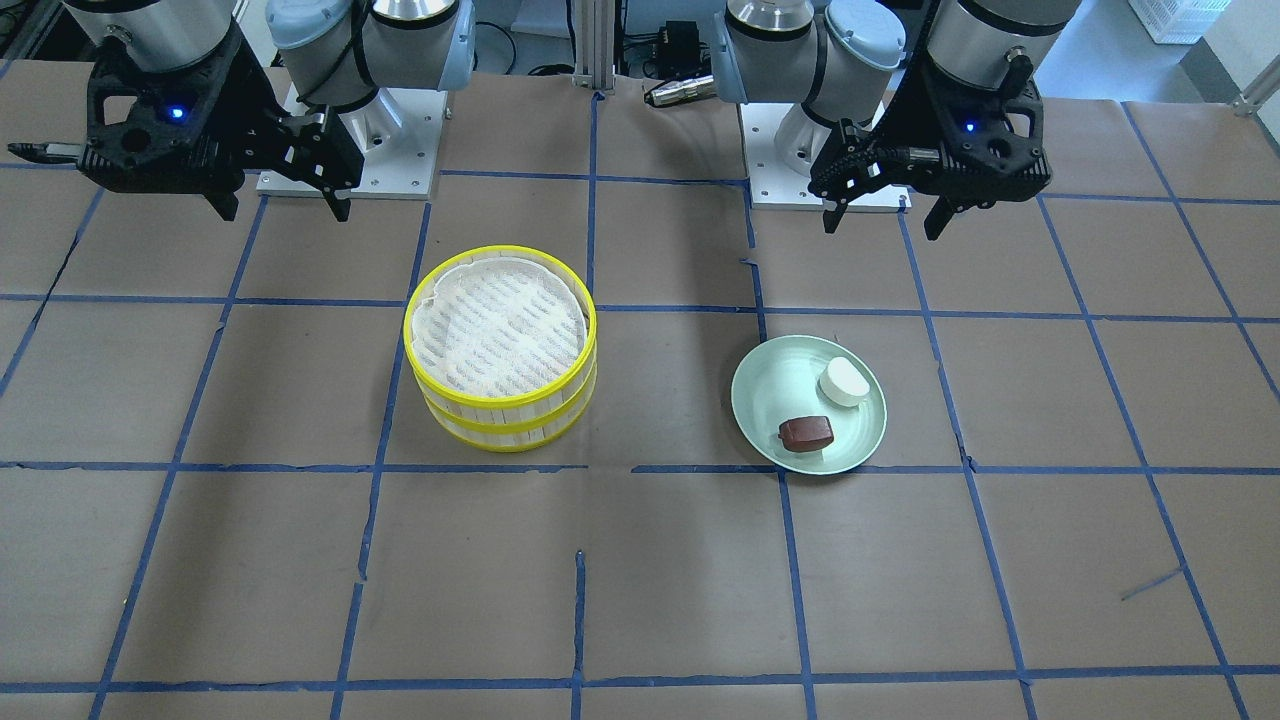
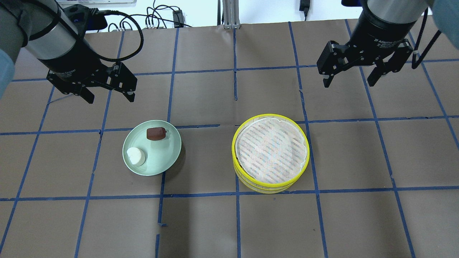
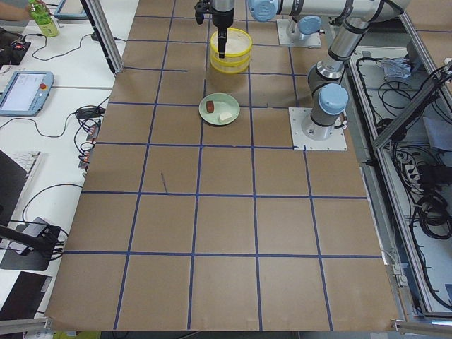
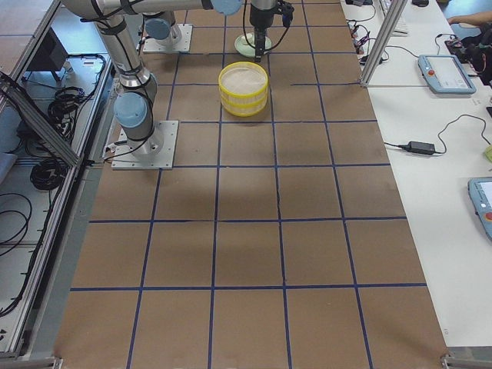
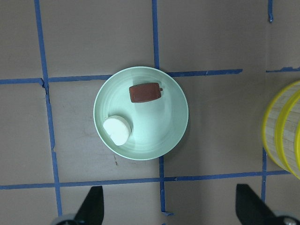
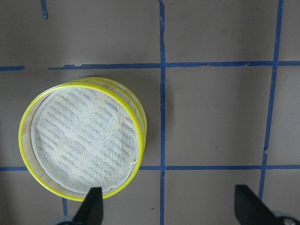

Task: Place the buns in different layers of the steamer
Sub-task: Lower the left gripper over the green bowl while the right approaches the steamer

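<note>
Overhead exterior: white bun [image 2: 136, 156] and brown bun [image 2: 155, 133] on plate [image 2: 165, 157] beside steamer [image 2: 269, 186]. Jaws of left gripper [image 2: 110, 98] and right gripper [image 2: 348, 84] apart, empty. Risk: top tier unlifted, buns share one layer.

Lab w/ taped-grid table [image 3: 226, 212], teach pendants [image 3: 25, 92], cables [image 3: 422, 205].

Pale wooden slats wall the steamer [image 1: 500, 415], banded by bright yellow plastic-looking rims and lined with a white woven cloth liner [image 1: 497, 325]. Beside the steamer, a glossy pale green plate [image 1: 775, 385] carries a smooth matt white bun [image 1: 844, 381] and a faintly shiny reddish-brown bun [image 1: 806, 432]. Matt brown paper, taped blue, covers the surface [image 1: 640, 580]. The left pincer [image 1: 882, 225] and right pincer [image 1: 285, 212] look matt black plastic.
</note>
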Controlling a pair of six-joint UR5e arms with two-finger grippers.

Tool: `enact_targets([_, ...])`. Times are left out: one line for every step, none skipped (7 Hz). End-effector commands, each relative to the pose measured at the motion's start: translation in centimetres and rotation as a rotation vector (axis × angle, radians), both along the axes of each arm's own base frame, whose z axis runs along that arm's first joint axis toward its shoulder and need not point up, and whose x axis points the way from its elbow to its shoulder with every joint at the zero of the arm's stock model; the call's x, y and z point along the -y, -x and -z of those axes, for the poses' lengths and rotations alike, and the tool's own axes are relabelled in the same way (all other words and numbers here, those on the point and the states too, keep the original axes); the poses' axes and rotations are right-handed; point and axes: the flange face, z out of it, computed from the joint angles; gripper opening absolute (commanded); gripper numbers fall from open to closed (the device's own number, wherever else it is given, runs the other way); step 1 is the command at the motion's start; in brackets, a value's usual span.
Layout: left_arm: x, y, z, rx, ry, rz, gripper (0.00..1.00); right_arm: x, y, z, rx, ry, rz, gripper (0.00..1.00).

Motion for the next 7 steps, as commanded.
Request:
enact_targets([-0.05,-0.05,0.04,0.002,0.0,-0.001,1.0,0.0,0.0,0.0,0.0,0.0,0.0,1.0])
enact_targets([-0.07,-0.05,0.12,0.001,-0.001,-0.001,1.0,-0.03,0.09,0.04,-0.001,-0.005,0.001,1.0])
enact_targets([-0.13,-0.04,0.12,0.0,-0.001,-0.002,1.0,-0.05,0.09,0.06,-0.001,-0.006,0.001,1.0])
enact_targets([-0.2,-0.1,0.14,0.0,-0.003,-0.002,1.0,-0.05,0.09,0.06,-0.001,-0.006,0.001,1.0])
enact_targets([-0.24,-0.1,0.31,0.0,-0.007,0.002,1.0,-0.06,0.01,0.06,-0.001,-0.006,-0.002,1.0])
enact_targets([-0.22,-0.1,0.3,0.0,-0.006,0.002,1.0,-0.1,-0.06,0.07,-0.001,-0.008,-0.002,1.0])
enact_targets([-0.21,-0.24,0.79,-0.001,-0.021,0.01,1.0,0.09,-0.55,0.33,0.006,-0.01,-0.03,1.0])
